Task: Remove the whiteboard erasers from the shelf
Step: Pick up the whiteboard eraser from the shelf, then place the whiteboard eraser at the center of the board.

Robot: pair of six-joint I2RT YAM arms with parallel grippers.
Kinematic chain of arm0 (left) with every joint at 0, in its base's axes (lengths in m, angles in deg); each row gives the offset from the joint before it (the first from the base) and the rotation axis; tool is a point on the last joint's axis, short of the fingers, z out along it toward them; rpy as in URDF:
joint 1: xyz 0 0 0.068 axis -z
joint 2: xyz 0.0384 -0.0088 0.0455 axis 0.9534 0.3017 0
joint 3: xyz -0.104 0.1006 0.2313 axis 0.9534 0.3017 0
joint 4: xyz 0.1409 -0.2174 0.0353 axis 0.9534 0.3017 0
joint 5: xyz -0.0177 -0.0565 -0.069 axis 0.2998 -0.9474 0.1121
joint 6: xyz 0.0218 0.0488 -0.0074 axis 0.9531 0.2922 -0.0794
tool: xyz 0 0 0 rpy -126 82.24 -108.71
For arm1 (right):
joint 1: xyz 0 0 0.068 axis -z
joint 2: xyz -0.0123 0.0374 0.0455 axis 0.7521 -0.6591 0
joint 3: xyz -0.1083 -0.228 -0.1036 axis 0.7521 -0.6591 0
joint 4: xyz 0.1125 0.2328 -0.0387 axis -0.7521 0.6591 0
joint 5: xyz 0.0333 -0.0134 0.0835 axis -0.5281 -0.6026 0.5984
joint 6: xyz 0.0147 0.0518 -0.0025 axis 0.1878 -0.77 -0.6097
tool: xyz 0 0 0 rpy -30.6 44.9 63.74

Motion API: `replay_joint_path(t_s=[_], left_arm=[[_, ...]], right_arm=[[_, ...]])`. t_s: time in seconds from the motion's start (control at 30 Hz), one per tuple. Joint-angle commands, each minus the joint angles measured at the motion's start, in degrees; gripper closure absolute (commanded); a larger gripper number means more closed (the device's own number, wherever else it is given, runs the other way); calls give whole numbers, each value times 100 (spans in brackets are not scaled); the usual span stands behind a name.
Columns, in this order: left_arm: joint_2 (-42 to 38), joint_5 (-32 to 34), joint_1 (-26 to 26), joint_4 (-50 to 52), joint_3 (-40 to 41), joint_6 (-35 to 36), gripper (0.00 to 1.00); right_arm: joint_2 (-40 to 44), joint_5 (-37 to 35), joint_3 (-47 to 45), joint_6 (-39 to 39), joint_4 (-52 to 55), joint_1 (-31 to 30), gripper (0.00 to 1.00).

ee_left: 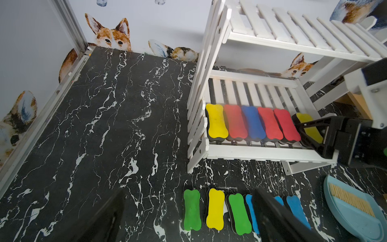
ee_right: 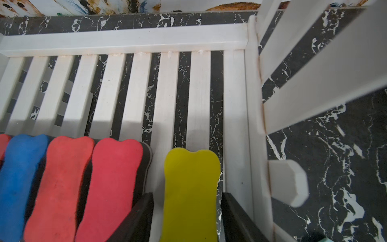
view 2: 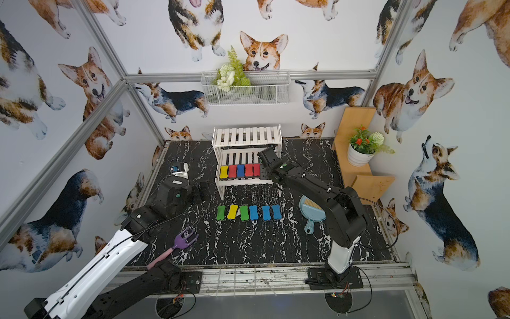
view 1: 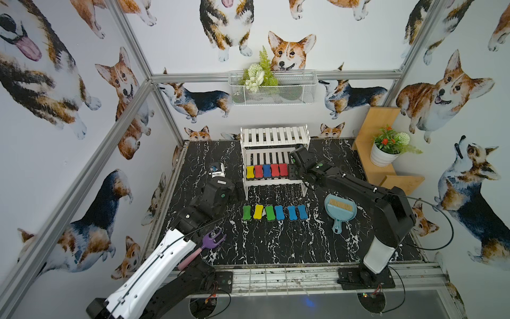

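Right jaws are straddling the end yellow eraser (ee_right: 190,167) on the shelf (view 1: 273,136).
Nearest, the left jaws are hanging spread and empty toward the desk's (view 1: 248,248) left edge, seemingly keeping clear. Six erasers (view 1: 279,212) are lying in a row before the shelf, apparently already removed. Beyond, five erasers (view 1: 267,171) are sitting packed on the lower tier. At its right end the right jaws are standing parted, not yet clamped, around the one set apart.

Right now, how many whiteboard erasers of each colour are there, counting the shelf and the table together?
Yellow erasers: 3
Red erasers: 3
Blue erasers: 4
Green erasers: 2
Total: 12
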Motion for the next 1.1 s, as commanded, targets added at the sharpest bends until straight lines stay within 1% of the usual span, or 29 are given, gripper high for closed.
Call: replay_joint_path(t_s=[0.0,0.1,0.2,0.27,0.37,0.53,0.67,0.8,0.9,1.07], left_arm=[[-10,27,-19,-47,31,10,1],[-26,22,-28,-50,45,10,1],[-36,2,-43,-75,75,9,1],[-12,-15,-53,-99,95,6,1],[16,-56,-55,-134,123,-5,1],[17,-105,-80,-212,189,-16,1],[3,-110,-99,-225,230,12,1],[-10,-127,-124,-282,290,25,1],[37,-162,-147,-349,326,36,1],[177,-289,-186,-383,304,36,1]], right_arm=[[-54,-123,8,-35,59,1,45],[-14,-147,17,-52,61,0,52],[200,-113,58,-57,16,-12,60],[390,-150,79,-74,57,-42,62],[855,-196,-175,-170,87,-159,62],[1873,-167,-1393,-616,-16,-546,62],[2762,-231,-2545,-1224,69,-1009,62],[3507,-21,-3621,-1928,132,-1393,62],[3610,85,-4176,-2301,218,-1719,62],[3430,466,-4807,-2603,-89,-1973,63]])
